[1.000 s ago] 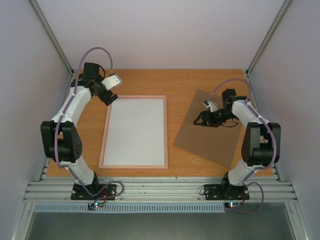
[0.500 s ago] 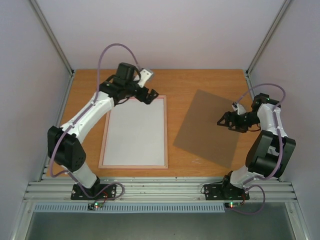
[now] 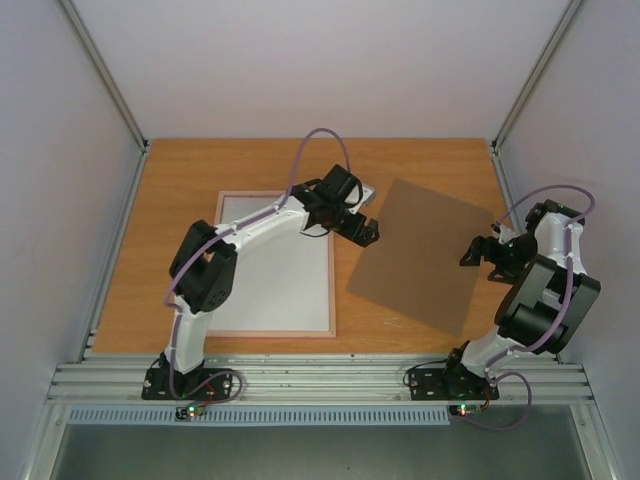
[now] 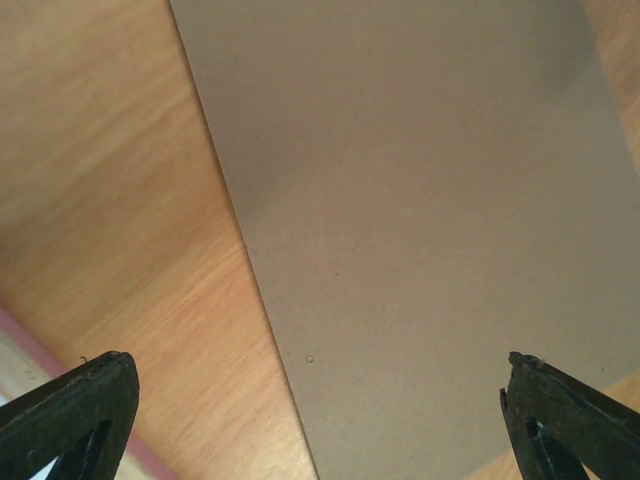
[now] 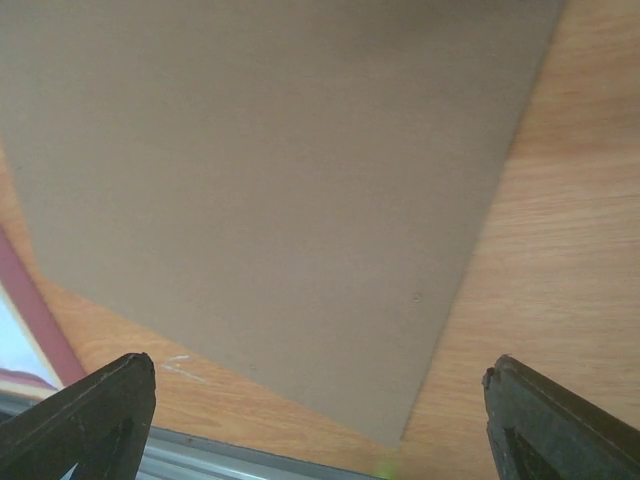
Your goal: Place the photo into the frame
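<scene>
The frame (image 3: 270, 332), with a thin pale pink border, lies flat at the left middle of the table. A white sheet (image 3: 270, 285) fills it; no printed side of the photo shows, so I cannot tell whether this is the photo's back. My left gripper (image 3: 365, 232) is open and empty, just past the frame's far right corner, over the left edge of the brown backing board (image 3: 420, 255). The left wrist view shows that board (image 4: 420, 220) between the spread jaws (image 4: 315, 365). My right gripper (image 3: 478, 252) is open and empty at the board's right edge.
The board lies tilted on the wooden table (image 3: 180, 200), right of the frame. The right wrist view shows the board (image 5: 270, 180), the frame's pink edge (image 5: 45, 310) and the metal rail (image 5: 250, 455) at the table's near edge. Walls enclose the table on three sides.
My left arm has swung from the frame's far left corner across to the board's left edge. My right gripper has drawn back rightward off the board to its right edge.
</scene>
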